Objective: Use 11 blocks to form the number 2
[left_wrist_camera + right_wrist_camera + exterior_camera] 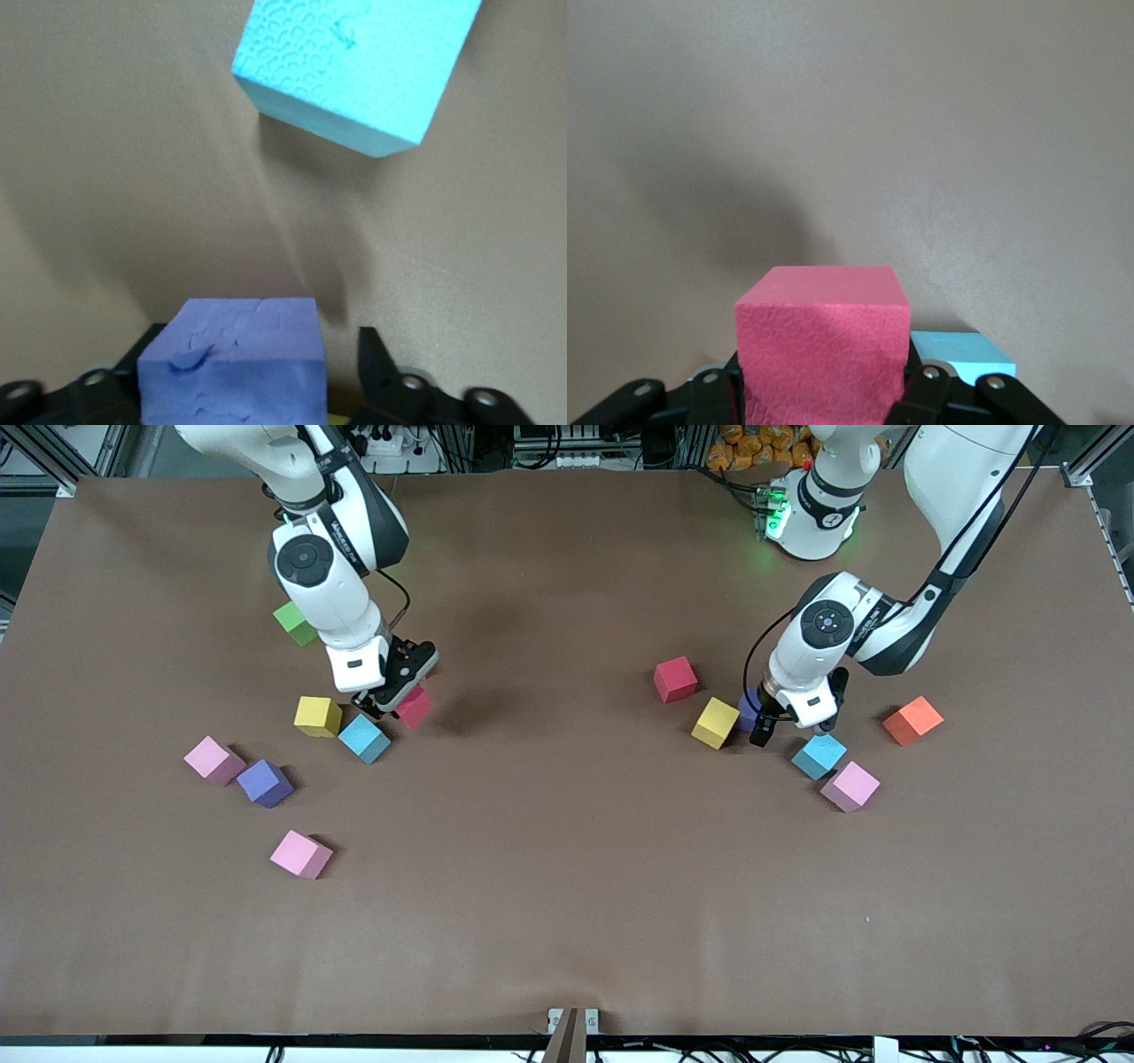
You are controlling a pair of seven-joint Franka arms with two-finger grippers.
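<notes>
My right gripper [400, 695] is shut on a red block [824, 336] and holds it well above the table, beside a light blue block [364, 739] and a yellow block [317, 716]. My left gripper [758, 727] stands open around a purple block [239, 354] on the table. One finger [146, 354] touches the block; a gap shows at the other finger [376, 363]. Next to it lie a yellow block [715, 722], a red block [675, 679], a light blue block [818, 755], a pink block [850, 786] and an orange block [912, 720]. The blocks lie scattered; no number 2 is in view.
Toward the right arm's end lie a pink block [213, 760], a purple block [264, 783] and, nearer the camera, another pink block [301, 854]. A green cube [295, 623] sits partly hidden by the right arm. The brown table [567, 886] is bare in the middle.
</notes>
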